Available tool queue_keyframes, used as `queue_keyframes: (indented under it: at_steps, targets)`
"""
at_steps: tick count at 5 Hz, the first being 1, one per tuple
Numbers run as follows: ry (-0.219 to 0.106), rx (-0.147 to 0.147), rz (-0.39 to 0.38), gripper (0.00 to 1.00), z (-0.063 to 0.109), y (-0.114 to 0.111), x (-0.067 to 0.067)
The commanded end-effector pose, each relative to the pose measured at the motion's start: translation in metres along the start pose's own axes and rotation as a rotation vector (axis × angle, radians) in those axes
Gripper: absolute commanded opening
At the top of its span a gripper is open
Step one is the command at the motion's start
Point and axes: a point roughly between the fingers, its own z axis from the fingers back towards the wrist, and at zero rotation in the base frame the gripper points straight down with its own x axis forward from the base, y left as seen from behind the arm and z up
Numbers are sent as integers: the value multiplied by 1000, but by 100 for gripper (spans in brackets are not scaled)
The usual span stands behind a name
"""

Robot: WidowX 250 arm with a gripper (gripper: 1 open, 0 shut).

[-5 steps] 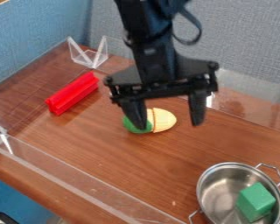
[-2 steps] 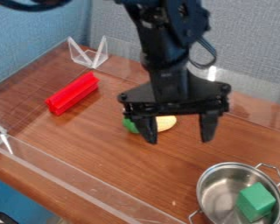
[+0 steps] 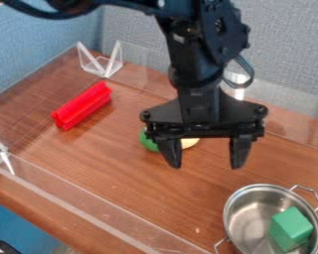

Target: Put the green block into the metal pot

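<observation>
The green block (image 3: 290,230) lies inside the metal pot (image 3: 248,206), a shiny round steel pot at the lower right with a wire loop handle. My gripper (image 3: 206,157) hangs over the wooden table, up and to the left of the pot. Its two black fingers (image 3: 173,154) are spread wide apart and hold nothing. It is apart from the pot and the block.
A long red block (image 3: 82,104) lies at the left. A half green, half yellow object sits just behind the fingers. A clear wire-like stand (image 3: 100,62) is at the back. Clear low walls (image 3: 69,189) edge the table.
The arm has moved to the right and toward the front, closer to the pot, with its fingers still spread. The green block stays in the pot.
</observation>
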Motion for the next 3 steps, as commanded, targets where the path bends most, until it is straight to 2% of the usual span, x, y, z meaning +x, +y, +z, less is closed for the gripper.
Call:
queue_keyframes:
  at_steps: [1,2,3]
  targets:
    - [-29,-20,-23,100,11,-7,12]
    - [-35,-10,-52,100,20,-6,20]
    - [-44,-3,-56,100,40,-2,32]
